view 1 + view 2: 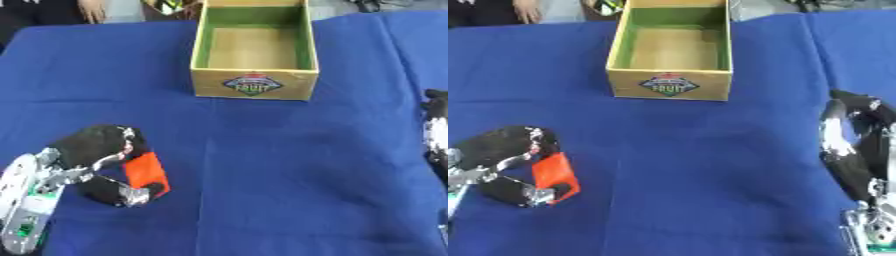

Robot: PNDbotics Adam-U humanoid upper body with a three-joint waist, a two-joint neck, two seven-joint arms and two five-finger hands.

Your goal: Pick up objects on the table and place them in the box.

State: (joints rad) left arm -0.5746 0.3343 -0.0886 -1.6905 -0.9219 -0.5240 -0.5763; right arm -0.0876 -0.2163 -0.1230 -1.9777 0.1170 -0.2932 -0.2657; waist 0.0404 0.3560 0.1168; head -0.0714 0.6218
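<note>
My left hand [96, 146] is at the lower left of the blue table, its fingers and thumb curled round a flat orange-red block [146, 172], which stands tilted on edge between them. The open cardboard box [254, 85] with green inner walls sits at the far middle, well away from the hand; nothing shows inside it. My right hand [852, 145] rests at the right edge, fingers up and relaxed, holding nothing.
A blue cloth [289, 165] covers the whole table, with a wide bare stretch between my hands and the box. A person stands at the far left edge behind the table, touching nothing.
</note>
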